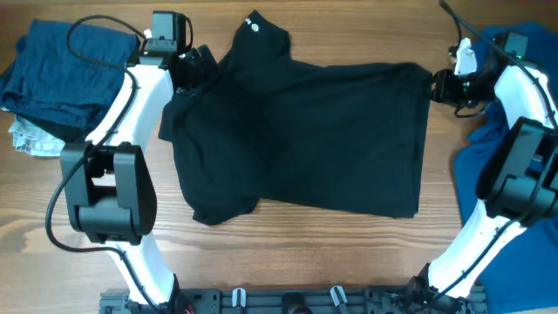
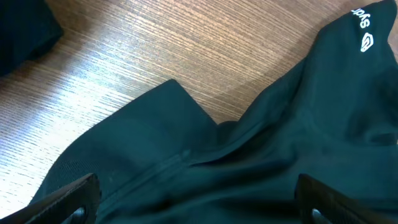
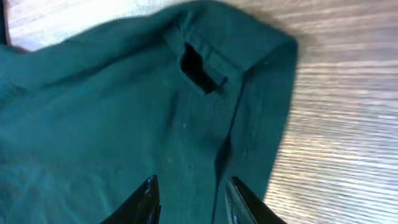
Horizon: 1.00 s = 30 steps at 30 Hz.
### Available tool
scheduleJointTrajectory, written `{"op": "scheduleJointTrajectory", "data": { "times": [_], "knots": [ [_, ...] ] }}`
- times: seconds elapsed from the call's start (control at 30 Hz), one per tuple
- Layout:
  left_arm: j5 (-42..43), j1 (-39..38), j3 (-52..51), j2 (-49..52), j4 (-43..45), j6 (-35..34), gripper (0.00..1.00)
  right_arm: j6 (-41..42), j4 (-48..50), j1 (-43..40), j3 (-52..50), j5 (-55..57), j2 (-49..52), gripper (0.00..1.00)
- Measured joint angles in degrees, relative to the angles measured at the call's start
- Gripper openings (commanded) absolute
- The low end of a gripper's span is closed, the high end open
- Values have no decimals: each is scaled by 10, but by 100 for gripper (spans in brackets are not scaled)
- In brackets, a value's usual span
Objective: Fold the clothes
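Left arm (image 1: 144,96) and right arm (image 1: 523,87) wear glossy white shells over bulky black joint housings (image 1: 109,196); a thin black cable (image 1: 105,25) loops at the overhead frame's upper left; the right gripper (image 3: 189,199) has 2 black tapered fingers (image 3: 146,199)

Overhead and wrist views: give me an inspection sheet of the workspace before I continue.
Surface: wooden table, grain visible.
Job's things: black shirt spread mid-table; navy pile far left; blue shirt at right edge.
Clutter: pale cloth under the navy pile.
Grippers: left gripper open wide over the shirt's left edge; right gripper barely parted over its right edge, grip unclear.
Cables: black cable along left arm; another by right arm.
Surroundings: mounting rail at near edge.
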Motion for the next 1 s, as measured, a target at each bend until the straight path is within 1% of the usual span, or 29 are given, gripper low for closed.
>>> {"op": "scheduleJointTrajectory", "data": {
  "times": [0.27, 0.4, 0.43, 0.47, 0.53, 0.87, 1.0],
  "knots": [
    [0, 0, 0, 0, 0, 0, 100, -1, 4, 0, -1, -6, 41, 35],
    [0, 0, 0, 0, 0, 0, 100, 0, 9, 0, -3, -6, 42, 35],
    [0, 0, 0, 0, 0, 0, 100, 0, 10, 0, -3, -6, 42, 34],
    [0, 0, 0, 0, 0, 0, 100, 0, 12, 0, -3, -6, 42, 31],
    [0, 0, 0, 0, 0, 0, 100, 0, 13, 0, -3, -6, 42, 30],
    [0, 0, 0, 0, 0, 0, 100, 28, 26, 1, -3, -8, 42, 30],
    [0, 0, 0, 0, 0, 0, 100, 31, 27, 15, -3, -8, 42, 29]
  ]
}}
